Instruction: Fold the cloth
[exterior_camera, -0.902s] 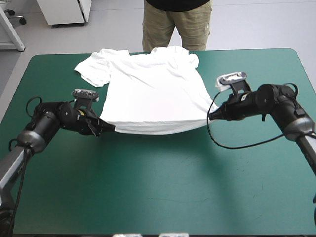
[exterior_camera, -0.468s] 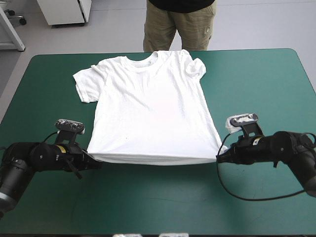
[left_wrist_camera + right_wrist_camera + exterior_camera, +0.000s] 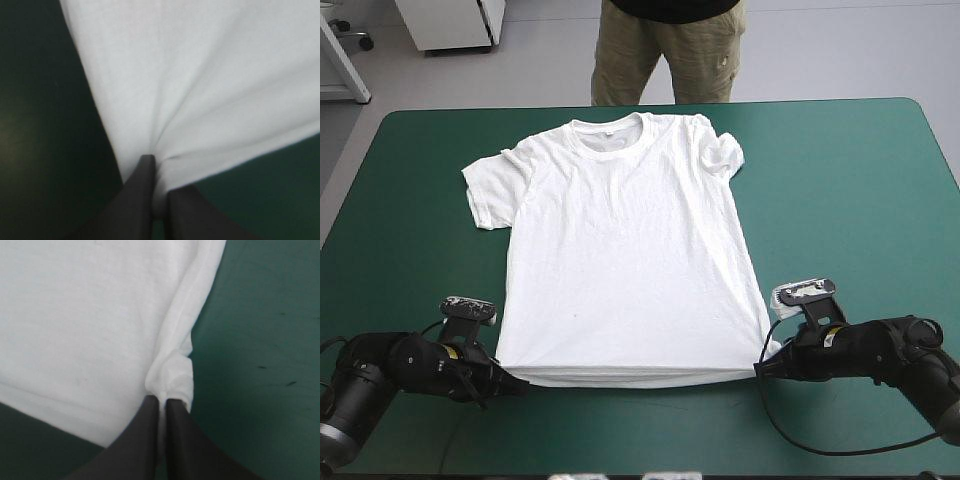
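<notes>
Only the high view shows the one T-shirt [image 3: 620, 250] whole, spread flat on the teal-green bench [image 3: 840, 200]. The wrist views show two tools, the left tool [image 3: 159, 192] and the right tool [image 3: 162, 405], each clenched on a hem corner.

Likely a robotics lab: two robot arms [image 3: 890, 345] reach over a teal-green table [image 3: 840, 180]; grey floor [image 3: 840, 50] and a white cabinet [image 3: 445, 25] lie beyond.

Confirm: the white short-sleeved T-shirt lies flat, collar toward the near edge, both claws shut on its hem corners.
Wrong on the collar: in the high view the white short-sleeved T-shirt lies flat, collar toward the far edge, left claw and right claw shut on its hem corners.
</notes>
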